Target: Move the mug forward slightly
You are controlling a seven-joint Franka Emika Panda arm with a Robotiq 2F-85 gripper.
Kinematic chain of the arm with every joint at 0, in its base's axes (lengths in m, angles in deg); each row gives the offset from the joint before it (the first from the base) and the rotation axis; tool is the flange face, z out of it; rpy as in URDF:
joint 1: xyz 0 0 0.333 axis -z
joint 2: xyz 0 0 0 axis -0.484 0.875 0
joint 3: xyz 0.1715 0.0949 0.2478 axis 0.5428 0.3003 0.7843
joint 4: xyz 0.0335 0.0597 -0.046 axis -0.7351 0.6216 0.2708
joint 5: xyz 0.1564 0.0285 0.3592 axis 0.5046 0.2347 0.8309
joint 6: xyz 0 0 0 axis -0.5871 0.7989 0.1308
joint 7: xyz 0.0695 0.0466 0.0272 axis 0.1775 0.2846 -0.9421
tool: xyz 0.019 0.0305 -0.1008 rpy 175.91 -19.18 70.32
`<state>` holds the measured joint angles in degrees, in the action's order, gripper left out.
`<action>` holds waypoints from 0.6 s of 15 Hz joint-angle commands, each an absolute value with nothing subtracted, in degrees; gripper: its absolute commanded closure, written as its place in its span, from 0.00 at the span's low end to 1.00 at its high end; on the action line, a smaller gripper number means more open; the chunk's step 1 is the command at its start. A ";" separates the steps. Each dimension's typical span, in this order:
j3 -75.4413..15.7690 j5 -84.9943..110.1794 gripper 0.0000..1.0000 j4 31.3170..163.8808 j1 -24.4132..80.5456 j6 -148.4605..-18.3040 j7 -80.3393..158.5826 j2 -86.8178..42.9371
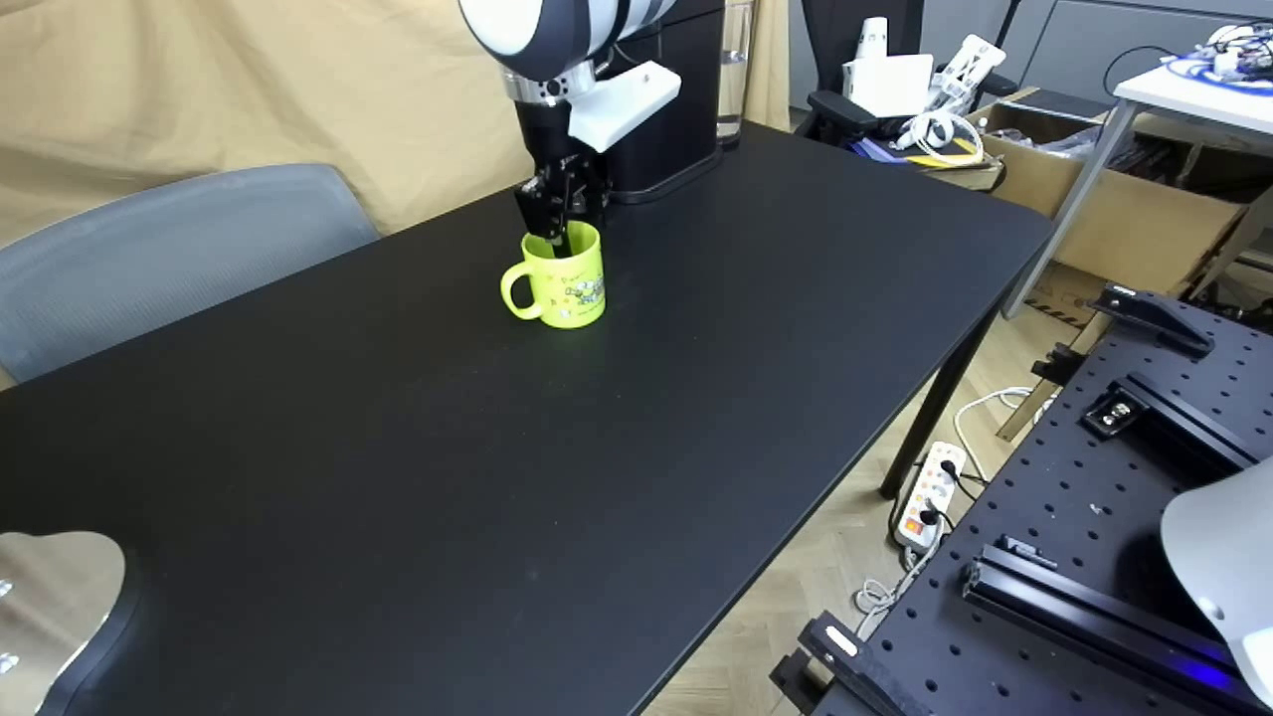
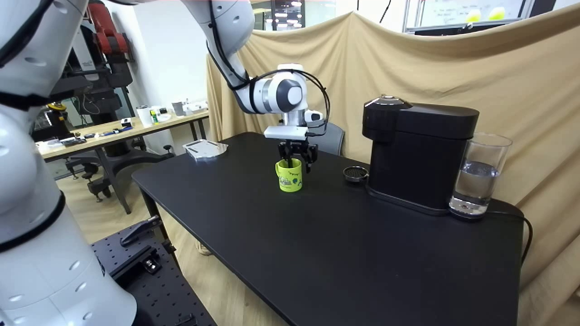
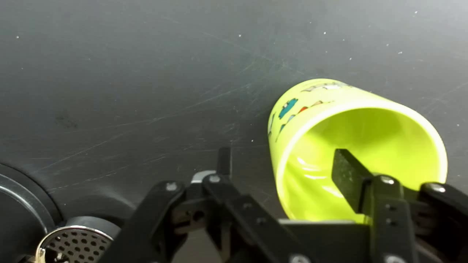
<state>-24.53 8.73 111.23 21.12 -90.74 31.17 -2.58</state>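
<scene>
The lime-green mug (image 1: 575, 298) stands upright on the black table (image 1: 398, 517), with a handle on its side and small printed pictures. It also shows in an exterior view (image 2: 290, 180) and in the wrist view (image 3: 373, 135), where its open mouth faces the camera. My gripper (image 3: 283, 157) is open and straddles the mug's wall. One finger is inside the mug and the other is outside, both apart from the wall. In both exterior views the gripper (image 1: 577, 231) (image 2: 299, 165) points down at the mug's rim. The handle is hidden in the wrist view.
A black coffee machine (image 2: 421, 158) with a clear water container (image 2: 476, 181) stands near the mug. A round perforated metal piece (image 2: 355, 173) lies by its base and shows in the wrist view (image 3: 76, 243). A silver plate (image 2: 206, 148) is at the table's end. A chair (image 1: 179, 259) stands behind.
</scene>
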 commanded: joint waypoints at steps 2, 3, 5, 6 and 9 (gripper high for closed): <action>-23.34 8.85 0.00 111.92 21.84 -88.17 30.47 -5.15; -23.18 8.88 0.00 112.34 21.84 -87.98 30.39 -5.75; -23.49 8.37 0.00 113.54 21.22 -87.05 31.51 -7.89; -23.08 9.01 0.00 114.03 21.44 -86.10 31.54 -9.05; -22.26 9.62 0.00 115.50 21.62 -82.63 31.01 -12.82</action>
